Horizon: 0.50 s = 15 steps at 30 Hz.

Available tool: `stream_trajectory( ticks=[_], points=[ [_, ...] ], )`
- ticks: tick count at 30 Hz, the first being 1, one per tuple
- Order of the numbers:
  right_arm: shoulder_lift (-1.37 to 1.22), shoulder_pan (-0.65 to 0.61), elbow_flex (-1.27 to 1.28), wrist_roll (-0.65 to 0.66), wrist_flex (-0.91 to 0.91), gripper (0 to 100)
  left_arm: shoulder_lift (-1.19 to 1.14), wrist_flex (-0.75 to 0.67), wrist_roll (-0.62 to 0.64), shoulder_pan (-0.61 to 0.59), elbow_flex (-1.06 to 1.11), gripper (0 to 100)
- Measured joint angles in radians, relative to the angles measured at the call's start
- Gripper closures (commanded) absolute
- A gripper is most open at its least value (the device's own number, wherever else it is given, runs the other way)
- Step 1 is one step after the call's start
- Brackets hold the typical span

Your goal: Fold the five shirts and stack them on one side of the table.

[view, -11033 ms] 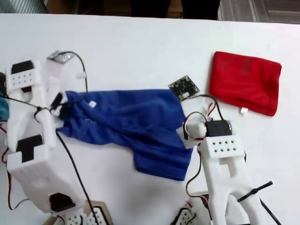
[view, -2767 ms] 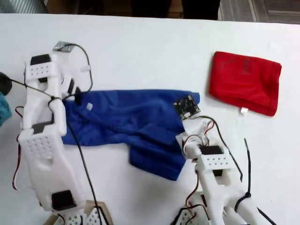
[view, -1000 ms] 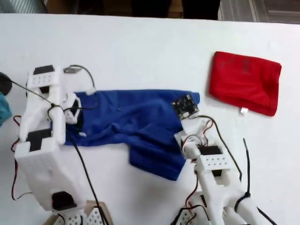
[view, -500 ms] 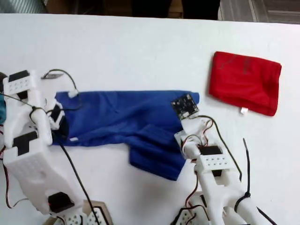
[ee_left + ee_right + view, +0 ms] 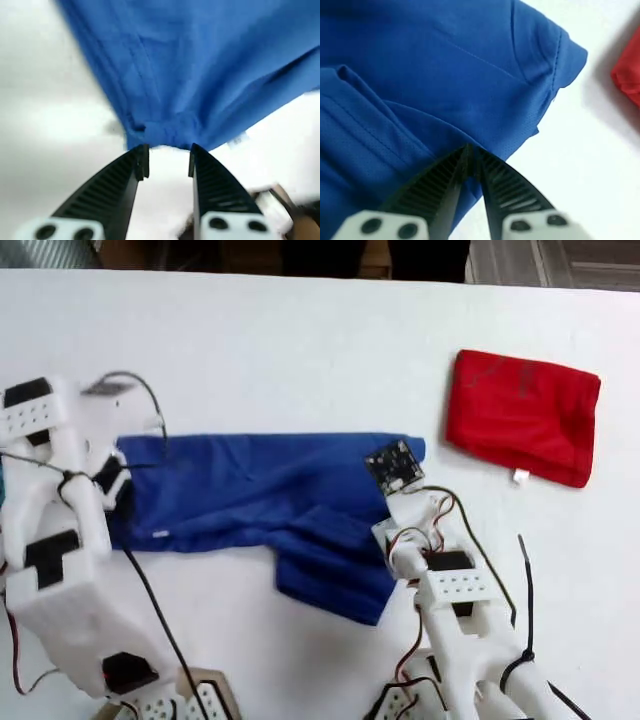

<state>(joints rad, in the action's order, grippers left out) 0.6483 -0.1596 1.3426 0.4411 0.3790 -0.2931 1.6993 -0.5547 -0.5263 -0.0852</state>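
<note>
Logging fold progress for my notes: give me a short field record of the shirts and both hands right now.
blue shirt: spread crosswise mid-table, partly folded, one flap sticking out toward the arms
red shirt: folded, lying apart on the table's right side
left hand: open, at the blue shirt's left edge, nothing between its jaws
right hand: shut on the blue shirt's right edge
table: white

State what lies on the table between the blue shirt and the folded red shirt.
Nothing: a narrow strip of bare table separates the blue shirt from the red shirt, in the high view.
</note>
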Motion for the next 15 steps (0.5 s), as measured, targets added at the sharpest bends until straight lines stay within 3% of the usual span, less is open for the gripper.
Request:
stream_trajectory(
  ticks=[2, 7, 15],
  points=[
    [0.0, 0.0, 0.0, 0.0, 0.0, 97.8, 0.034, -0.083, 0.025, 0.002, 0.0, 98],
    [0.0, 0.0, 0.0, 0.0, 0.0, 97.8, 0.021, -0.293, 0.157, 0.044, -0.002, 97],
    [0.0, 0.0, 0.0, 0.0, 0.0, 97.8, -0.258, -0.368, 0.241, 0.181, -0.198, 97]
  ],
)
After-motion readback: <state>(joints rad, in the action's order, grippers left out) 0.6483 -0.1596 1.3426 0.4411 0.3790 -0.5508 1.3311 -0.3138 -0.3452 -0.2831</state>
